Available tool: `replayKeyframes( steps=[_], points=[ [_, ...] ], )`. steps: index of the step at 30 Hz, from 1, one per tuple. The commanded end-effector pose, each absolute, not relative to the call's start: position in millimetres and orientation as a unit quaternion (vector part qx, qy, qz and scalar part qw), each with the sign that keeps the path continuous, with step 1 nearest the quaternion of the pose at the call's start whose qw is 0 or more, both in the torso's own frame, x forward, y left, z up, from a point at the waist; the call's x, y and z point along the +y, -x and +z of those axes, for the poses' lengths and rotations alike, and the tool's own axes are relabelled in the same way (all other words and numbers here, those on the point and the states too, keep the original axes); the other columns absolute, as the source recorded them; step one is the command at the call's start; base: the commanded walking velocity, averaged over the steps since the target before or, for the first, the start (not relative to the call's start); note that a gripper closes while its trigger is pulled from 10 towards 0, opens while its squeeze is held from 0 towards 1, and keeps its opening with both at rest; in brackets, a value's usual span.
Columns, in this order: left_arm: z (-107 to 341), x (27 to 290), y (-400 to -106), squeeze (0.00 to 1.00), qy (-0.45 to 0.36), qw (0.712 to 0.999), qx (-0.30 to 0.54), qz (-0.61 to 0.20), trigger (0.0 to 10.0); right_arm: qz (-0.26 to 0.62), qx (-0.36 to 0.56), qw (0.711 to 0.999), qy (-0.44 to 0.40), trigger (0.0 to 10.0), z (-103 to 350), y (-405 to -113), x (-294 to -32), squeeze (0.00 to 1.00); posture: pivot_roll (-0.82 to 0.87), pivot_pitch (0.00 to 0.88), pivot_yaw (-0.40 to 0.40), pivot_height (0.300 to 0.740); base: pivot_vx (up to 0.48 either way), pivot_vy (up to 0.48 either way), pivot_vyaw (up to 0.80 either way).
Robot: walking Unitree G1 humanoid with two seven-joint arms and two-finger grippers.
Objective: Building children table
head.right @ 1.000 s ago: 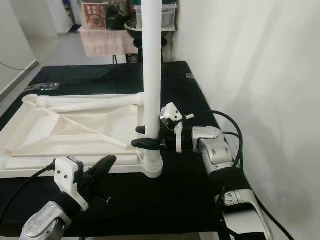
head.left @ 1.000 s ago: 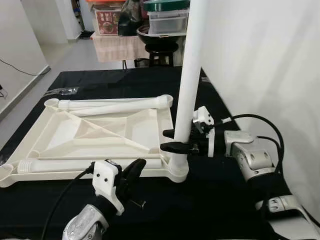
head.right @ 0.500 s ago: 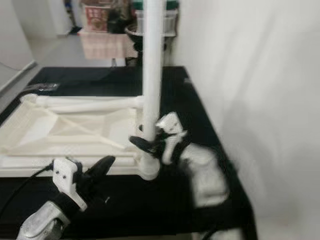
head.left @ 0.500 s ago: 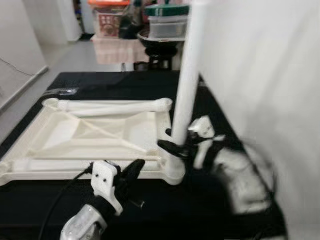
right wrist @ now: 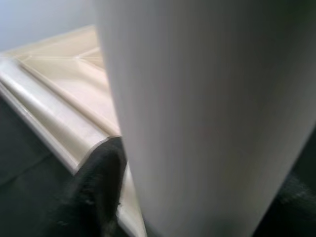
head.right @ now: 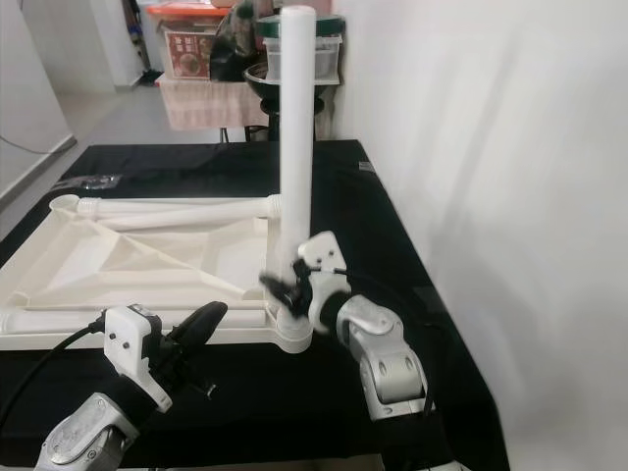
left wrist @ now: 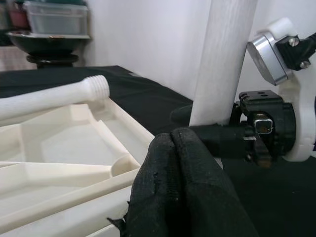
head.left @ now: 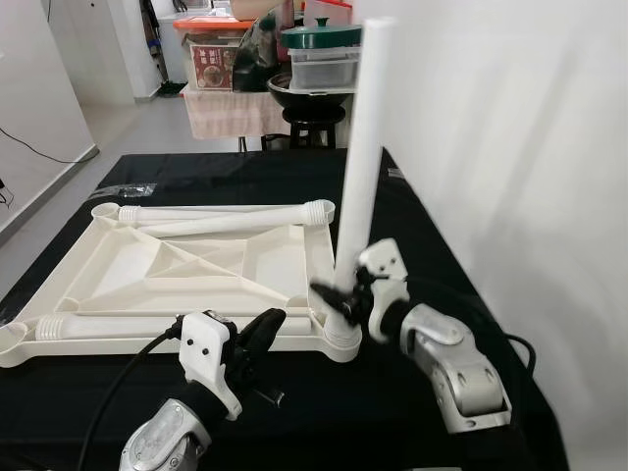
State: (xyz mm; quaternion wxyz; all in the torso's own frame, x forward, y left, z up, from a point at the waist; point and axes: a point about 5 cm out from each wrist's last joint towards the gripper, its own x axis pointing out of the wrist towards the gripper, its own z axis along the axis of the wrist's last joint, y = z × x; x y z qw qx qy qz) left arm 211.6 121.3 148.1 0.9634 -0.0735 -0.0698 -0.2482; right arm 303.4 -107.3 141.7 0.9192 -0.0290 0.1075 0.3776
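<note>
Standing upright in the near right corner socket of the inverted white tabletop (head.left: 196,270), the table leg (head.left: 355,167) is clamped low by the right end effector (head.left: 332,297), likely to screw it home. The left end effector (head.left: 257,332), fingers together, waits nearby.

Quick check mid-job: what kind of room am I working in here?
Probably a home room used as a work area. A black-covered table stands against a white wall; behind it a stool holds a black wok and lidded plastic containers, beside a cloth-draped stand.
</note>
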Motion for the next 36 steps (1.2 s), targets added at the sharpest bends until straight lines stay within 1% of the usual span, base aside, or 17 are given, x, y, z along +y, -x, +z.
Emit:
replayKeyframes(
  steps=[1,3,4,8,9,10,12,17,18,21,22,24,29,31,33,35,36],
  points=[
    [145,121,-213,0.0,0.079,0.964,-0.064,-0.245,10.0,0.411,0.09,0.907,0.026,10.0,152,-305,-101,1.0,-0.09,0.002,-0.012,0.74,0.0,0.0,0.0],
    [145,121,-214,0.0,0.079,0.964,-0.064,-0.246,10.0,0.449,0.069,0.89,0.028,10.0,161,-310,-103,1.0,-0.08,0.0,-0.017,0.74,0.0,0.0,0.0],
    [145,121,-214,0.0,0.079,0.964,-0.064,-0.246,10.0,0.449,0.069,0.89,0.028,10.0,161,-310,-103,1.0,-0.08,0.0,-0.017,0.74,0.0,0.0,0.0],
    [145,120,-214,0.0,0.079,0.964,-0.064,-0.245,10.0,0.485,0.061,0.871,0.042,10.0,165,-317,-109,1.0,-0.07,0.0,-0.02,0.74,0.0,0.0,0.0],
    [145,120,-214,0.0,0.079,0.964,-0.064,-0.245,10.0,0.509,0.062,0.857,0.054,10.0,166,-320,-113,0.0,-0.07,0.0,-0.021,0.74,0.0,0.0,0.0],
    [145,120,-214,0.0,0.079,0.964,-0.064,-0.245,10.0,0.509,0.062,0.857,0.054,10.0,166,-320,-113,0.0,-0.07,0.0,-0.021,0.74,0.0,0.0,0.0],
    [145,121,-215,0.0,0.079,0.964,-0.065,-0.244,10.0,0.549,0.069,0.83,0.068,10.0,167,-327,-118,0.0,-0.07,0.0,-0.019,0.74,0.0,0.0,0.0],
    [145,121,-214,0.0,0.079,0.964,-0.064,-0.244,10.0,0.576,0.068,0.813,0.057,10.0,170,-334,-119,0.0,-0.06,0.0,-0.021,0.74,0.0,0.0,0.0],
    [145,121,-213,0.0,0.079,0.964,-0.064,-0.244,10.0,0.581,0.067,0.81,0.05,6.0,171,-335,-119,0.0,-0.06,0.0,-0.023,0.74,0.0,0.0,0.0],
    [145,121,-213,0.0,0.079,0.964,-0.064,-0.244,10.0,0.581,0.067,0.81,0.05,6.0,171,-335,-119,0.0,-0.06,0.0,-0.023,0.74,0.0,0.0,0.0],
    [145,120,-213,0.0,0.08,0.964,-0.064,-0.244,10.0,0.588,0.066,0.805,0.044,0.0,172,-335,-118,0.0,-0.06,0.0,-0.023,0.74,0.0,0.0,0.0],
    [145,120,-213,0.0,0.081,0.964,-0.065,-0.244,10.0,0.6,0.064,0.797,0.039,0.0,172,-335,-119,0.0,-0.06,0.0,-0.023,0.74,0.0,0.0,0.0],
    [145,119,-213,0.0,0.082,0.964,-0.065,-0.244,10.0,0.597,0.062,0.798,0.046,0.0,169,-334,-123,0.0,-0.07,0.002,-0.024,0.74,0.0,0.0,0.0],
    [145,119,-213,0.0,0.083,0.964,-0.065,-0.244,10.0,0.577,0.066,0.813,0.052,0.0,163,-332,-125,0.0,-0.07,0.003,-0.024,0.74,0.0,0.0,0.0],
    [145,119,-214,0.0,0.083,0.964,-0.065,-0.244,10.0,0.567,0.068,0.819,0.056,0.0,160,-331,-126,0.0,-0.07,0.003,-0.024,0.74,0.0,0.0,0.0],
    [145,120,-214,0.0,0.083,0.964,-0.066,-0.244,10.0,0.497,0.103,0.859,0.068,0.0,145,-327,-128,0.0,-0.06,0.009,-0.031,0.74,0.0,0.0,0.0],
    [145,120,-214,0.0,0.083,0.964,-0.066,-0.244,10.0,0.497,0.103,0.859,0.068,0.0,145,-327,-128,0.0,-0.06,0.009,-0.031,0.74,0.0,0.0,0.0]
  ],
)
